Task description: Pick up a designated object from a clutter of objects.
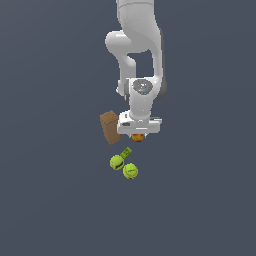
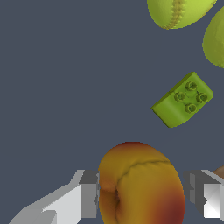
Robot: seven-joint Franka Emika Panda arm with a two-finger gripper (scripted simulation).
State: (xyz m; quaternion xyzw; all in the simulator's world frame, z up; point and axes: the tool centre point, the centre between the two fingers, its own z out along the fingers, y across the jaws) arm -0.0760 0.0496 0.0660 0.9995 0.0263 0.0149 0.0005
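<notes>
In the exterior view, the gripper (image 1: pixel 138 134) sits low over the peach-like fruit (image 1: pixel 137 136), mostly hidden beneath it; the brown box (image 1: pixel 109 127) stands just beside, two yellow-green balls (image 1: pixel 123 166) nearer the camera.

In the wrist view, the fruit (image 2: pixel 140 186) lies between the spread fingers (image 2: pixel 87 199), one pad touching, the other apart. Closing looks next. The green block (image 2: pixel 183 100) lies beyond; balls are cropped.

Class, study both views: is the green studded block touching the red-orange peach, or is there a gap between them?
Apart. The wrist view shows a plain strip of bare dark floor between the green studded block and the peach.
</notes>
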